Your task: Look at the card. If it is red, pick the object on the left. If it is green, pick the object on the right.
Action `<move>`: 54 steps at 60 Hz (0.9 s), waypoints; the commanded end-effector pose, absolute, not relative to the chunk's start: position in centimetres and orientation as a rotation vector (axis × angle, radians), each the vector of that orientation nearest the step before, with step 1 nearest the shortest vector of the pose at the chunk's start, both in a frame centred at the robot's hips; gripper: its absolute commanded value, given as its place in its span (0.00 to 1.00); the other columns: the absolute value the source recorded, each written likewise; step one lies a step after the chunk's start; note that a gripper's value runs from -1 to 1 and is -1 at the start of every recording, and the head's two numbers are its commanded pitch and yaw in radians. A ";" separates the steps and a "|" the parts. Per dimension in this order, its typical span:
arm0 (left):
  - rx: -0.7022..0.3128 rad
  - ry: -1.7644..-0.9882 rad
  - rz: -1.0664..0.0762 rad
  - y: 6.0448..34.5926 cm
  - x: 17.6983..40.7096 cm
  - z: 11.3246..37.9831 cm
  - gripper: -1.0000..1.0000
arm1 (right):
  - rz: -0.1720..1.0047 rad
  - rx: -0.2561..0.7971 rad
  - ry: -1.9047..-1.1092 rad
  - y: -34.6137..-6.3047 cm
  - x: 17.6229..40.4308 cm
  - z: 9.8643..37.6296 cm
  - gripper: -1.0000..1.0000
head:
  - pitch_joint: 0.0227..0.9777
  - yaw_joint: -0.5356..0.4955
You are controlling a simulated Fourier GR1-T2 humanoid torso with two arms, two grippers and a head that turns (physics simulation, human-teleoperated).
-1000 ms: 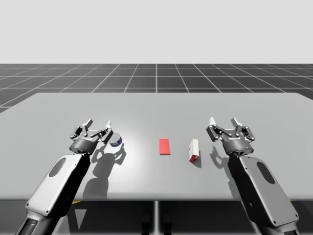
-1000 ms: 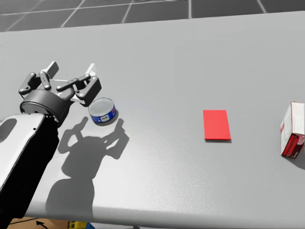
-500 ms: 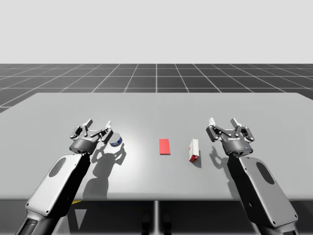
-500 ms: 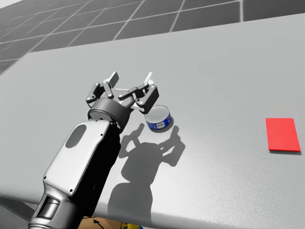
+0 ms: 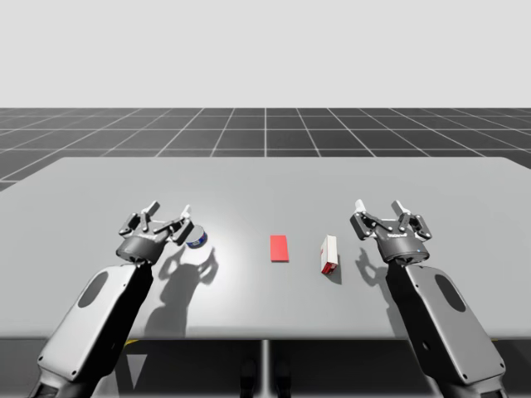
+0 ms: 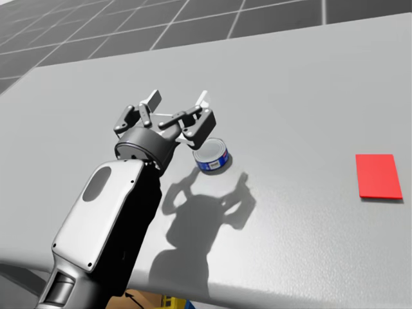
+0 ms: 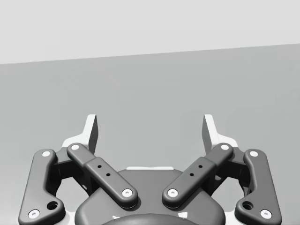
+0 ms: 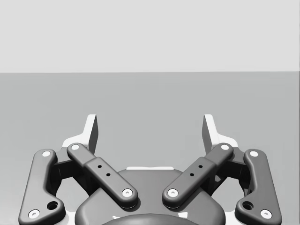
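Grey left gripper (image 5: 168,207) hovers spread wide beside the blue can (image 5: 197,239); right gripper (image 5: 377,203) gapes too.

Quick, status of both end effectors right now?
My left end effector: open, holding nothing, blue can beside it.
My right end effector: open, holding nothing.

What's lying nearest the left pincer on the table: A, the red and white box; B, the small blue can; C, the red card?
B: the small blue can sits just beside the left pincer, while the red card and the red and white box lie farther away.
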State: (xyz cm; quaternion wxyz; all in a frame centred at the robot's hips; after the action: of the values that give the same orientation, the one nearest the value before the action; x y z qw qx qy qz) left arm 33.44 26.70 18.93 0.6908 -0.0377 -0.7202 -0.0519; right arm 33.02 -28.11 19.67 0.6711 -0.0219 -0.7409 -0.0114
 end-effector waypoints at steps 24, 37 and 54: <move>-0.122 -1.466 -0.267 26.9 27.9 18.7 0.00 | -0.027 -0.055 -1.661 -28.1 33.3 19.2 0.00 | 0.82 0.89; -0.169 -1.375 -0.365 27.6 27.8 15.9 0.00 | -0.028 -0.053 -1.665 -28.1 33.4 19.2 0.00 | 0.82 0.88; -0.203 -1.310 -0.375 28.1 29.5 13.4 0.00 | -0.028 -0.051 -1.667 -28.1 33.4 19.2 0.00 | 0.82 0.88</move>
State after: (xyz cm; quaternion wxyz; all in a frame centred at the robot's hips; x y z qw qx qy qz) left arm 28.78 28.12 14.74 0.7634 -0.0882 -0.6173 -0.1681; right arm 33.38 -28.11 19.20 0.6722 -0.0233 -0.7399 -0.0122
